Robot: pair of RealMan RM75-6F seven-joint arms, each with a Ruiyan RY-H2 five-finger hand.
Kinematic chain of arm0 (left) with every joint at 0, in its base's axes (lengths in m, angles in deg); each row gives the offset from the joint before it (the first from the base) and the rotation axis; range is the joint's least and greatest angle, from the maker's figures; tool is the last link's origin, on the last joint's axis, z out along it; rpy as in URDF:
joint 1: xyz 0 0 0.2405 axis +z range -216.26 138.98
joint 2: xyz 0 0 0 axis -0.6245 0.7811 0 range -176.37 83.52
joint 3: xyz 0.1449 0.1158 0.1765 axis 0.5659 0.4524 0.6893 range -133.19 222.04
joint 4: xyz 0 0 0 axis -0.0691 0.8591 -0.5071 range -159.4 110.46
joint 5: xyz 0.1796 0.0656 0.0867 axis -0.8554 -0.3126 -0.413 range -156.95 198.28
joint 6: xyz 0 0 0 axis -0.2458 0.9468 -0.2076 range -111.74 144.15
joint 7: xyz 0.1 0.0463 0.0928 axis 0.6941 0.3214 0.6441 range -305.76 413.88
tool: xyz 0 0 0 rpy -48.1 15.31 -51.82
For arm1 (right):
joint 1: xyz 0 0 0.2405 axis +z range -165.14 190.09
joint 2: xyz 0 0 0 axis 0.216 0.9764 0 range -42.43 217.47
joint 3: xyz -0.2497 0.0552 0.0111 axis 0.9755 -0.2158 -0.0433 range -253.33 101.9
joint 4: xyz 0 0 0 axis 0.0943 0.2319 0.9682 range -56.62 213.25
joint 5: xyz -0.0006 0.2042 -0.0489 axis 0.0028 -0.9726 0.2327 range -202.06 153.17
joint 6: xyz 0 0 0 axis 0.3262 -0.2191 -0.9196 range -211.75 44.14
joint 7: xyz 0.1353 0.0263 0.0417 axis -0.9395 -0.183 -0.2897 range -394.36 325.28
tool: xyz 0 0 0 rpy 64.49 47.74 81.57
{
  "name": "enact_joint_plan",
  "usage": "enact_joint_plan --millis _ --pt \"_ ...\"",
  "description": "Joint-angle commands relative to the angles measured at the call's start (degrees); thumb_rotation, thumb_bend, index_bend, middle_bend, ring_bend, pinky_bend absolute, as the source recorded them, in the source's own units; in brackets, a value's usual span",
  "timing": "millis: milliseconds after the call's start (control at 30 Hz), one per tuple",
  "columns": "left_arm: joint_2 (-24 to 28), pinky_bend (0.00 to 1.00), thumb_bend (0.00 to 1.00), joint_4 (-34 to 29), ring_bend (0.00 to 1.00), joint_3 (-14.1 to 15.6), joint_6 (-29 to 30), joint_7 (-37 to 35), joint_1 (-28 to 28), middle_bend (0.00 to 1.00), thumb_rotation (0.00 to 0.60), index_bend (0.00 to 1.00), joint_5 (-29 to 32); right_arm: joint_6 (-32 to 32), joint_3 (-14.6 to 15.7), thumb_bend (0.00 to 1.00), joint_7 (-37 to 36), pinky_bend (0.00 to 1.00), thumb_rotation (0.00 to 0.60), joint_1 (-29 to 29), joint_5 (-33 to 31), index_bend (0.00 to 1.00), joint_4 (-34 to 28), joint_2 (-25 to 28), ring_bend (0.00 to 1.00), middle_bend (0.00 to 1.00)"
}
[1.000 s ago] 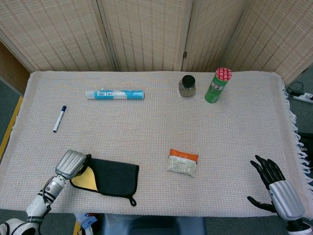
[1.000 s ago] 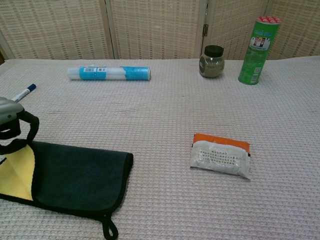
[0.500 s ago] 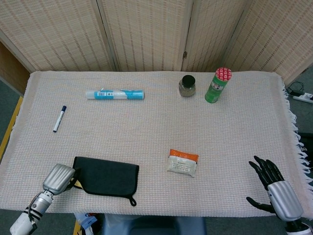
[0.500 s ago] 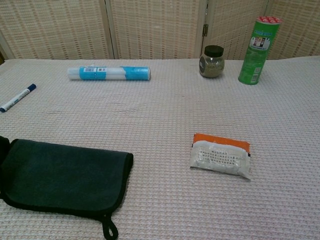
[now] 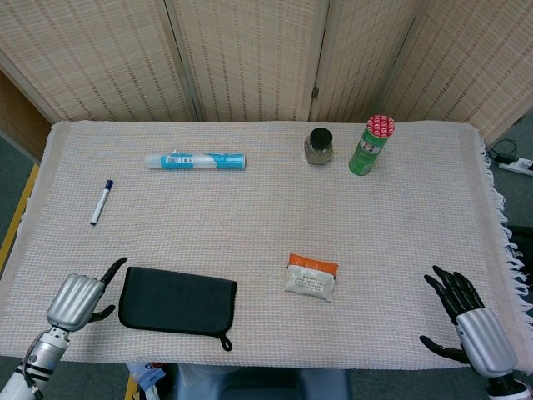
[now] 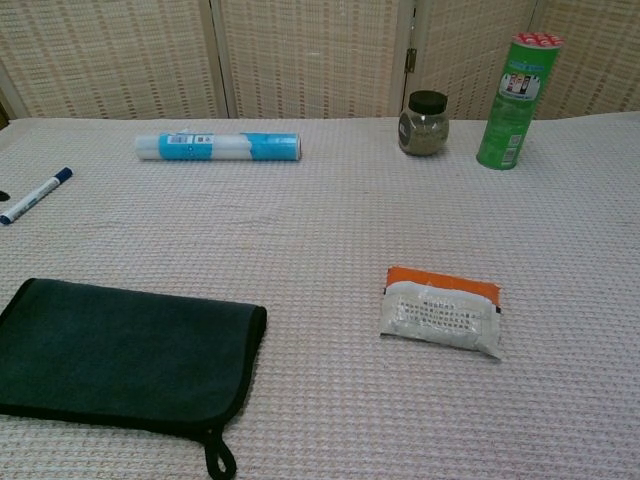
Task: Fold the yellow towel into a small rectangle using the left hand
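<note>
The towel (image 5: 177,300) (image 6: 128,352) lies folded flat near the table's front left edge as a small dark rectangle with a hanging loop at its right front corner; none of its yellow side shows. My left hand (image 5: 77,298) is just left of it, apart from the cloth, fingers spread and holding nothing. The chest view shows only a fingertip of this hand. My right hand (image 5: 466,318) hovers at the front right corner with fingers spread, empty.
An orange and white packet (image 5: 311,277) (image 6: 441,312) lies right of the towel. At the back are a blue and white tube (image 5: 196,160), a dark-lidded jar (image 5: 318,145) and a green can (image 5: 369,144). A marker (image 5: 101,201) lies at the left.
My left hand has let go of the towel's left edge and drawn back to the left. The yellow inner side is now covered and the towel lies flat.
</note>
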Motion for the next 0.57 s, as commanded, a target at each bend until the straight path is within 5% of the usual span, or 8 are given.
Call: enact_joint_plan --millis 33,133,267,367,567 --pt "-0.2 0.85 0.23 1.8 0.77 -3.3 8.5 -5.1 3.0 0.74 0.6 0.12 -2.0 0.2 -0.1 0.2 0.5 0.0 0.6 0.1 0.0 0.0 -0.1 -0.2 0.0 0.0" --pt "-0.9 0.43 0.22 2.1 0.36 -4.5 12.4 -10.6 4.7 0.35 0.6 0.1 -2.4 0.3 -0.9 0.21 2.0 0.0 0.6 0.2 -0.8 0.0 -0.2 -0.8 0.0 0.0" --pt "-2.2 0.08 0.22 3.6 0.1 -4.2 14.2 -12.8 7.4 0.13 0.6 0.11 -1.2 -0.1 -2.7 0.21 5.9 0.0 0.6 -0.1 -2.9 0.0 0.2 -2.2 0.0 0.0" --pt "-2.0 0.0 0.22 3.2 0.01 -3.0 10.7 -11.2 8.6 0.05 0.6 0.1 1.8 0.4 -2.8 0.21 8.0 0.0 0.6 -0.4 -4.1 0.0 -0.5 -2.2 0.0 0.0" --pt "1.1 0.0 0.22 -0.9 0.0 -2.7 7.7 -7.9 8.4 0.03 0.6 0.07 2.3 1.9 -2.6 0.21 9.9 0.0 0.6 -0.1 -4.6 0.0 -2.1 -1.3 0.0 0.0"
